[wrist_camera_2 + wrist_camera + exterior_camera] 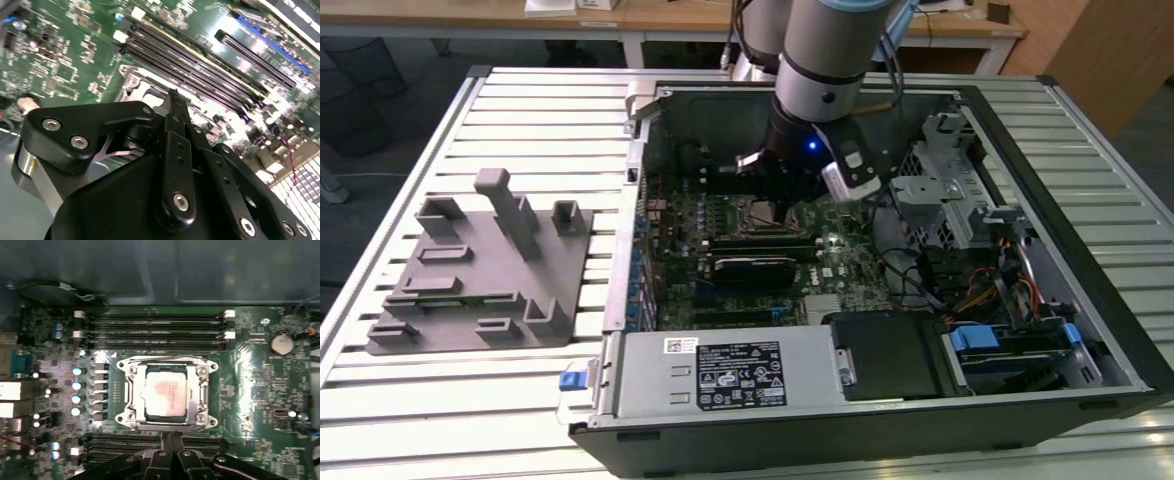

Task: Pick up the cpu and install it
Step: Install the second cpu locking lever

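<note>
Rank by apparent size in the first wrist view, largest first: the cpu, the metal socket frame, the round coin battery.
1. metal socket frame
2. cpu, sitting inside that frame
3. round coin battery

The cpu (167,396) is a small, flat, square chip with a pale silver metal top that catches the light and carries a faint reddish smudge of print near its middle. In the first wrist view it lies flat and square inside the metal frame of the socket (131,371) on the green motherboard (250,390), its edges parallel to the frame's sides and a thin dark rim showing around the shiny top. It sits between two banks of long dark memory slots (152,325), level with the board.
</note>
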`<action>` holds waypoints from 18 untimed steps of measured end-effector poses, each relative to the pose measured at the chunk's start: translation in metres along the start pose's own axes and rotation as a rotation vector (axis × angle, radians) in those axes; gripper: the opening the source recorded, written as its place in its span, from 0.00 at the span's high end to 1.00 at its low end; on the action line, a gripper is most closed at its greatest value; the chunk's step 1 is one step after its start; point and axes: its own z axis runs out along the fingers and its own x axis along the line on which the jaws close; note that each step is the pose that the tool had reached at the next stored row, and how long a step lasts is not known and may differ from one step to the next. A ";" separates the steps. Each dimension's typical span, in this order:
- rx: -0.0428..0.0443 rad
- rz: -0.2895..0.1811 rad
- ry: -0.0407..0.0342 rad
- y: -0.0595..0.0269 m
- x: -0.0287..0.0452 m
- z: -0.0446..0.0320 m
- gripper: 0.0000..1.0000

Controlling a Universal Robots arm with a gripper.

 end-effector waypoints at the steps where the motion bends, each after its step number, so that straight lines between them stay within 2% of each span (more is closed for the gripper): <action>1: 0.0001 0.000 0.0045 -0.0002 0.0001 0.0002 0.89; 3: 0.0002 0.001 0.0080 -0.0021 0.0010 0.0009 0.89; 6: -0.0001 0.001 0.0085 -0.0048 0.0038 0.0019 0.89; 13: -0.0001 0.000 0.0085 -0.0053 0.0132 0.0030 0.89; 18: -0.0001 0.000 0.0085 -0.0056 0.0138 0.0066 0.89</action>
